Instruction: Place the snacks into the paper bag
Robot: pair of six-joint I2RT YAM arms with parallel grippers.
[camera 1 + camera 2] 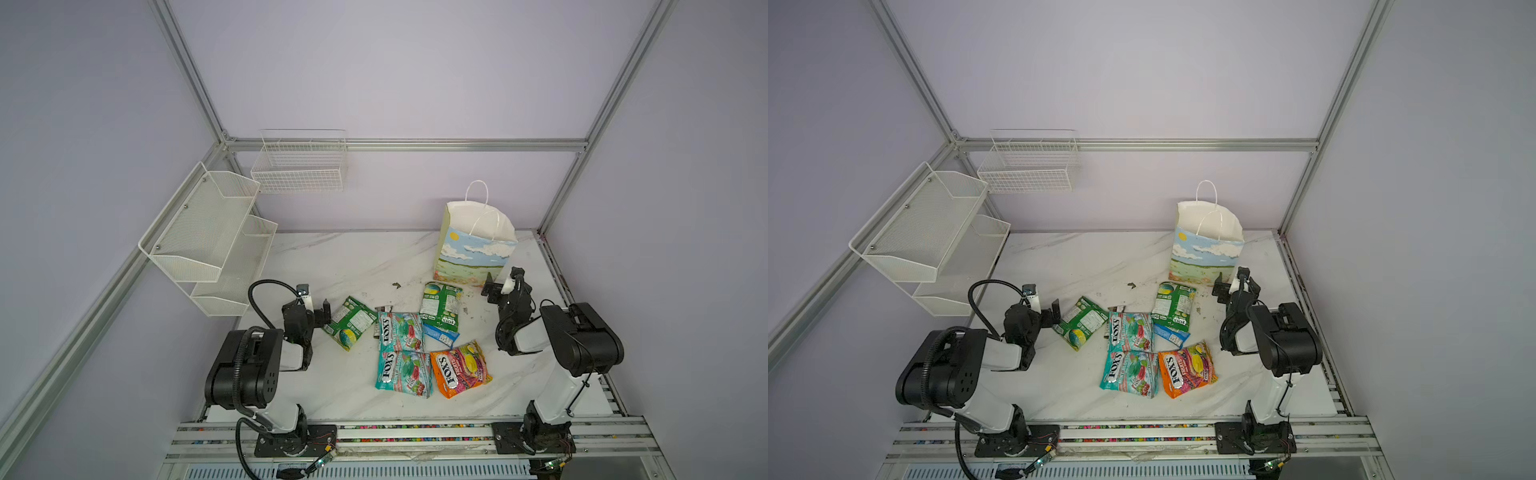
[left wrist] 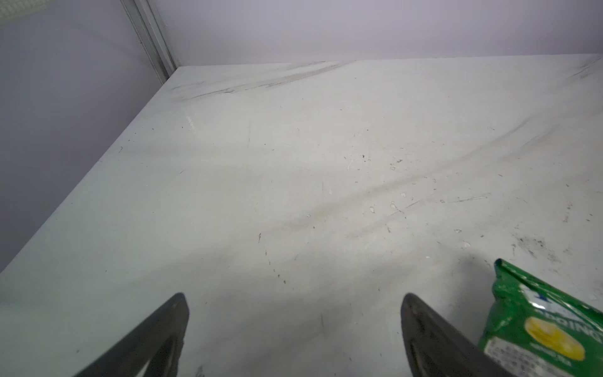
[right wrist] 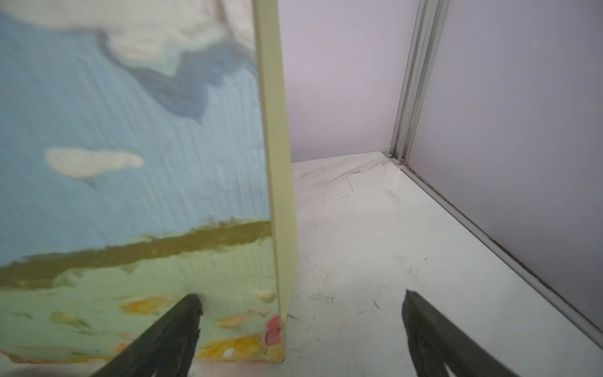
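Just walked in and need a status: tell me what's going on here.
Both robot hands are open and empty. The snacks lie on the table; the paper bag stands upright and open. The left hand sits beside a green packet; the right hand is at the bag's near corner. No packing visible yet.

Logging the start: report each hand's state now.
Left hand: open, empty.
Right hand: open, empty, close to the bag.
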